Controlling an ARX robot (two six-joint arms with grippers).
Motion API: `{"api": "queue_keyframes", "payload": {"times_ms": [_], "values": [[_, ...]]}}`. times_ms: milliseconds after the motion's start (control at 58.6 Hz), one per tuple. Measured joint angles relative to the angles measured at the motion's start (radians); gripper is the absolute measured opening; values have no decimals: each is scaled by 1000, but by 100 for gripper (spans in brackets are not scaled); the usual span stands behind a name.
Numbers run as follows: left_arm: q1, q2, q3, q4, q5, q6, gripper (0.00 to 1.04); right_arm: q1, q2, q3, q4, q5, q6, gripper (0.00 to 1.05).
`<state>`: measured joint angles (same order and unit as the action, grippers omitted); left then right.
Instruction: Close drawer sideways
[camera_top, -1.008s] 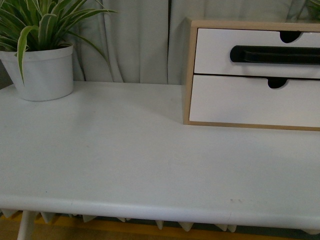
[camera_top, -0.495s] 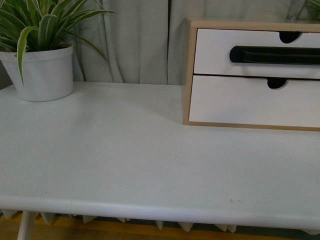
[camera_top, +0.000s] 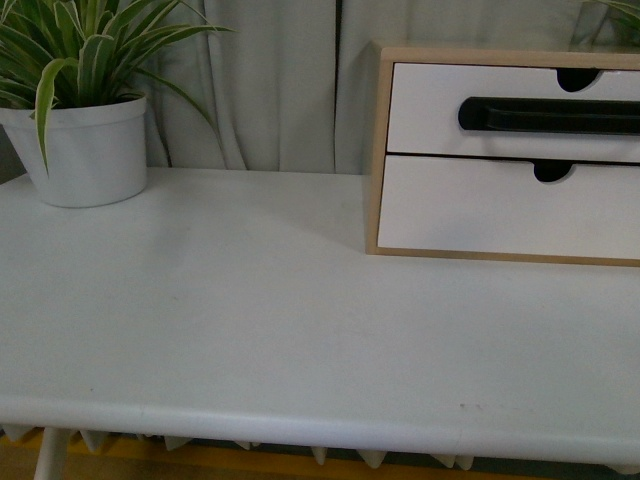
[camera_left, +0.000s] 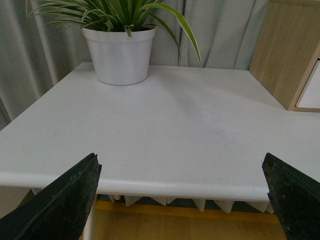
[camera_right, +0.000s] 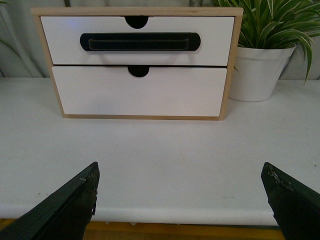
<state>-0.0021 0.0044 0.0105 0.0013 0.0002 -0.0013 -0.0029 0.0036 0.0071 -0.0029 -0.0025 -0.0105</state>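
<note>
While both arms hang back off the table's near edge (camera_right: 165, 212), the right gripper (camera_right: 180, 200) and left gripper (camera_left: 182, 197) are spread wide, holding nothing. Straight ahead of the right gripper, across bare white tabletop, stands the wood case (camera_right: 227, 65); its upper drawer (camera_right: 135, 57) with the black bar handle (camera_right: 140, 41) looks flush. A potted plant (camera_right: 262, 65) sits just beside the case, another (camera_left: 120, 50) ahead of the left gripper.

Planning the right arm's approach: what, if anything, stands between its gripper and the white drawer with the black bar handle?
Nothing visible: only bare white tabletop lies between the open right gripper and the drawer.
</note>
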Motion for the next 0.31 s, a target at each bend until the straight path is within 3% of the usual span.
{"api": "queue_keyframes", "payload": {"times_ms": [307], "values": [[0,0,0,0,0,0,98,0,0,0,0,0,0,95]]}}
